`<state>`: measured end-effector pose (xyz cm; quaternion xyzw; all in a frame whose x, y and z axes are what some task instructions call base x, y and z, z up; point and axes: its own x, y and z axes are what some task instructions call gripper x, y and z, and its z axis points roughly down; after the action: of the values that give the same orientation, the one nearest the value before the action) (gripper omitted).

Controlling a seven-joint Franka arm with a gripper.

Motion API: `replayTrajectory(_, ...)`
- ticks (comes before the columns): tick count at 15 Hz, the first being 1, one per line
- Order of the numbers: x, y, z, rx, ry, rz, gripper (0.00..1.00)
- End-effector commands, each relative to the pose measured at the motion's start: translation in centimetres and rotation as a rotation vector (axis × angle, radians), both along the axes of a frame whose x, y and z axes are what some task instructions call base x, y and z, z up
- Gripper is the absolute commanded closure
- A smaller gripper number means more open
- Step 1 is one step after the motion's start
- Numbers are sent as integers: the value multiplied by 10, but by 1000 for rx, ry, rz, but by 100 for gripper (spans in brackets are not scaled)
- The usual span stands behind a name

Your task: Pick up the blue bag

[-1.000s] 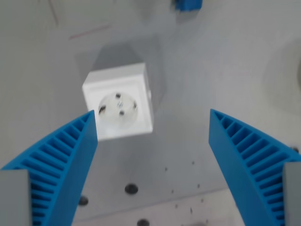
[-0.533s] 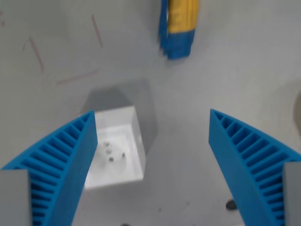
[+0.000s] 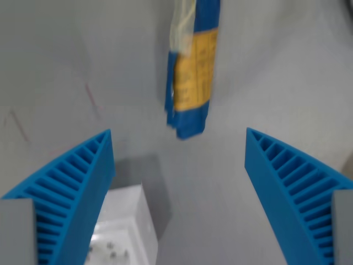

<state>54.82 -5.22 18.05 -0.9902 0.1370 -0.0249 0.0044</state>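
The blue bag (image 3: 191,69) with a yellow label lies flat on the grey table, running from the top edge of the wrist view down toward the centre; its upper end is cut off by the frame. My gripper (image 3: 179,141) is open, its two blue ribbed fingers (image 3: 71,193) rising from the bottom corners. The bag's lower end sits just above the gap between the fingertips, roughly centred. Nothing is held.
A white socket block (image 3: 124,229) stands at the bottom left, partly hidden behind the left finger. Faint red scratch marks (image 3: 91,99) cross the grey table (image 3: 287,72) on the wrist view's left.
The camera has moved forward: the bag has slid down from the top edge toward the centre, and the white socket block has dropped toward the bottom left. The fingers stay equally spread.
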Motion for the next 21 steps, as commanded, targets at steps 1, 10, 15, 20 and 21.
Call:
replayTrajectory(1, 17, -8, -7, -36, 3, -18, 0)
replayTrajectory(10, 59, -30, -23, -22, 13, -18, 0)
replayTrajectory(15, 64, -33, -23, -16, 25, -15, 0)
replayTrajectory(20, 58, -32, -19, -15, 22, -14, 0)
replayTrajectory(21, 54, -31, -24, -15, 21, -14, 0)
